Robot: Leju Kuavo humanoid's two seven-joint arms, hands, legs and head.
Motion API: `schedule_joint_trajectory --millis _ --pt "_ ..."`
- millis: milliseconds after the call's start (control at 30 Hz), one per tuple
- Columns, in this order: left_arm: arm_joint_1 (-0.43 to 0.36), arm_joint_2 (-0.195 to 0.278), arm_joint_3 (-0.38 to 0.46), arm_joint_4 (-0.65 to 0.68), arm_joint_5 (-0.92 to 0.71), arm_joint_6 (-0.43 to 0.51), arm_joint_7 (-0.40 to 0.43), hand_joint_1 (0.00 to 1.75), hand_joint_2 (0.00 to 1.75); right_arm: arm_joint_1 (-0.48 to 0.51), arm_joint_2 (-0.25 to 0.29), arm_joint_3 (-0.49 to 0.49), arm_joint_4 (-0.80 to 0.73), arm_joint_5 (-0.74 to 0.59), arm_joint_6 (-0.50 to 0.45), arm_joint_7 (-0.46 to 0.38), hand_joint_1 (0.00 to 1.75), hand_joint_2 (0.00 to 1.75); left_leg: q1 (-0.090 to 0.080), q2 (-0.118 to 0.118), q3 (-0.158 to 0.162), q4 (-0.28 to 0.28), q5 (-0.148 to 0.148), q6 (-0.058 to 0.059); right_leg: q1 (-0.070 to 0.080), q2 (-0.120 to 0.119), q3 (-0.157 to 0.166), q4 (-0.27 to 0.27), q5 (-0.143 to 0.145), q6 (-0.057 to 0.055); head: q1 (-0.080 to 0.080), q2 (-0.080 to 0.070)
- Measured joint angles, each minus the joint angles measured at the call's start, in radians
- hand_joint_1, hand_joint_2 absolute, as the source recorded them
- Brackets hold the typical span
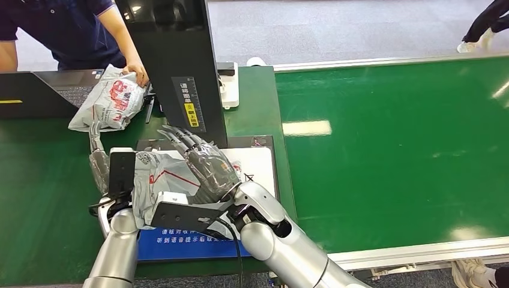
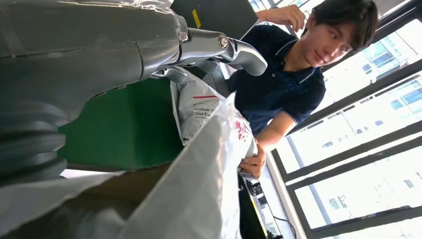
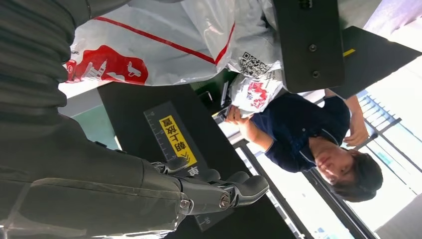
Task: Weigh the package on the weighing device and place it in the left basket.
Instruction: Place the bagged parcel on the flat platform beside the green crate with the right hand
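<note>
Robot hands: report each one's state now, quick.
Left robot hand: open beside the package's left side.
Right robot hand: open over the same package, fingers laid over its top.

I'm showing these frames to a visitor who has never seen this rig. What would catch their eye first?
Most striking are the two silver arms at the bottom of the head view, left hand and right hand on either side of a grey package over the white weighing device. Behind it stands a black column, and a person's hand rests on a second package.
</note>
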Motion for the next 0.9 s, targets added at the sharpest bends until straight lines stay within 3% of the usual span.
schedule_joint_trajectory --millis 467,633,767,900 --pt "-0.005 0.005 -0.002 0.004 -0.013 -0.016 0.000 0.00 1.75 0.001 -0.009 -0.013 0.000 -0.015 -0.005 0.006 0.00 1.75 0.000 0.000 0.000 0.000 0.000 0.000 0.000 0.000 0.000 0.000 0.000 0.000 0.000 0.000" --pt "-0.003 0.014 -0.008 0.003 -0.028 -0.021 -0.002 0.00 1.75 0.008 -0.032 -0.059 0.001 -0.055 -0.042 -0.002 0.00 1.75 0.000 0.000 0.000 0.000 0.000 0.000 0.000 0.000 0.000 0.000 0.000 0.000 0.000 0.000" --pt "0.010 0.021 -0.019 -0.003 -0.037 -0.005 -0.016 0.00 1.75 0.044 -0.062 -0.121 -0.006 -0.185 -0.072 -0.131 0.00 1.75 0.000 0.000 0.000 0.000 0.000 0.000 0.000 0.000 0.000 0.000 0.000 0.000 0.000 0.000" --pt "0.021 0.035 -0.026 -0.008 -0.027 0.008 -0.040 0.00 1.75 0.103 -0.106 -0.246 -0.081 -0.572 0.028 -0.389 0.00 1.75 0.000 -0.001 0.000 0.000 0.000 0.000 0.000 -0.001 0.000 -0.001 0.000 0.000 0.000 0.000"
